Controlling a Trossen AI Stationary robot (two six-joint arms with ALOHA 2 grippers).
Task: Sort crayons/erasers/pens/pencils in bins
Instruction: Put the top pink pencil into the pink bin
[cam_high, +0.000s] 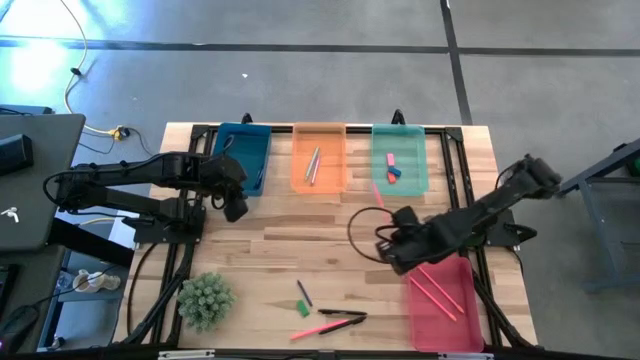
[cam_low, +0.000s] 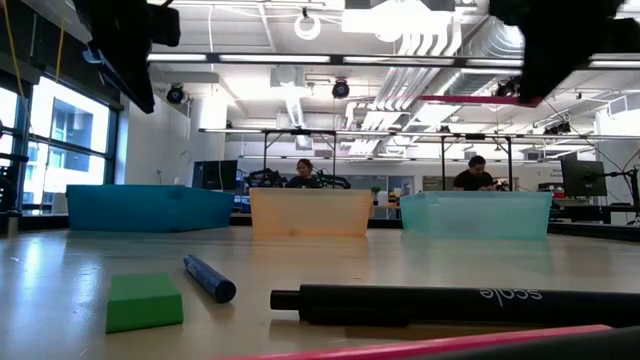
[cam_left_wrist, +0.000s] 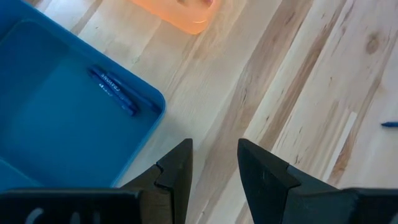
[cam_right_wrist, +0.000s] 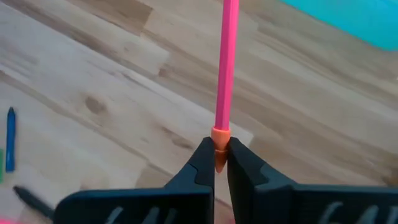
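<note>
My right gripper (cam_high: 388, 242) is shut on a pink pencil (cam_right_wrist: 226, 62) above the table, between the green bin (cam_high: 400, 160) and the red-pink bin (cam_high: 440, 305). The red-pink bin holds two pink pencils. The pencil shows level in the low view (cam_low: 470, 100). My left gripper (cam_high: 236, 206) is open and empty, just off the near right corner of the blue bin (cam_high: 243, 155), which holds a blue crayon (cam_left_wrist: 115, 90). The orange bin (cam_high: 320, 157) holds pens. The green bin holds a pink eraser and a blue eraser (cam_high: 393, 172). A green eraser (cam_high: 301, 308) lies on the table. My right gripper pinches the pencil's orange end (cam_right_wrist: 220, 138) between its two fingertips. The pencil sticks out crosswise to the fingers. It is lifted clear of the table and about level.
Near the table's front edge lie a dark crayon (cam_high: 303, 293), two black pens (cam_high: 342, 314) and a pink pencil (cam_high: 322, 328). A small green plant (cam_high: 205, 300) stands at the front left. The three far bins stand in a row at the far edge.
</note>
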